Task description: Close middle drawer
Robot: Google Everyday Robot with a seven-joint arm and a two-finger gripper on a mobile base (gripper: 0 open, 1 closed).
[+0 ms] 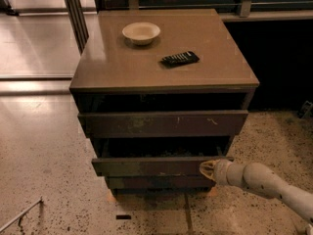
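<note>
The middle drawer (pixel 151 166) is a wide, shallow dark brown front with no handle, standing well out of the cabinet (pixel 161 89). A broad band of its dark inside (pixel 161 153) shows behind the front. My gripper (pixel 207 169) comes in from the lower right on a pale arm (pixel 259 180). Its tip is shut and empty, and it rests against the right end of the middle drawer's front. Above it is the taller drawer front (pixel 164 124) with small pale scratches. Below it is the narrower bottom front (pixel 156 182).
A pale bowl (pixel 141 33) and a black remote (pixel 180 58) lie on the cabinet top. Speckled floor lies in front and to the sides. Dark metal posts (pixel 74 11) stand at the back left, and a thin rod (pixel 19 215) lies at the lower left.
</note>
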